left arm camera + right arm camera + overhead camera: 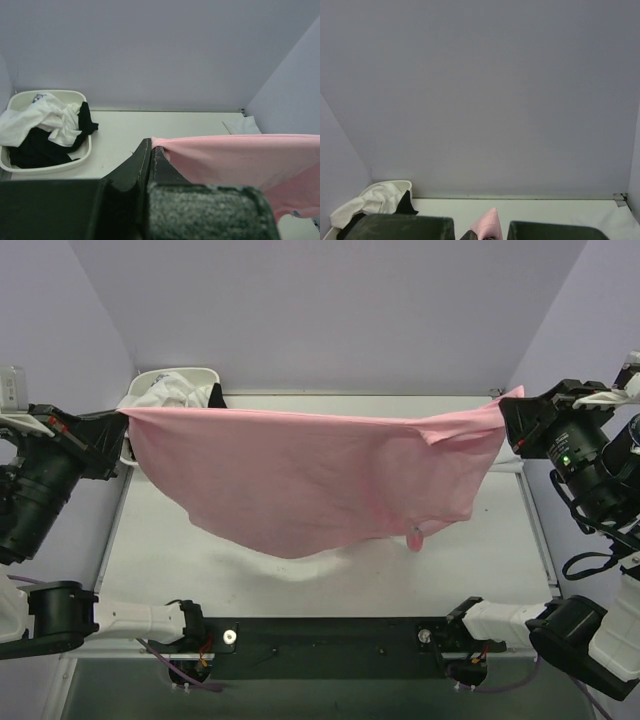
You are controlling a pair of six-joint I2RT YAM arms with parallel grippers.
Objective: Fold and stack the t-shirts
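Observation:
A light pink t-shirt (310, 475) hangs stretched in the air between my two grippers, its lower edge sagging over the table. My left gripper (118, 425) is shut on its left corner; in the left wrist view the pink t-shirt (235, 157) runs off to the right from the closed left gripper (152, 145). My right gripper (512, 412) is shut on the right corner, and a tip of pink t-shirt (487, 224) pokes up by the right gripper (482, 236). White t-shirts (40, 117) and a black t-shirt (37, 147) lie crumpled in the basin.
The white oval basin (205, 374) stands at the table's back left corner, also seen as the basin (50, 167) from the left wrist. A white folded cloth (242, 125) lies at the back right. Lilac walls close in behind and at both sides.

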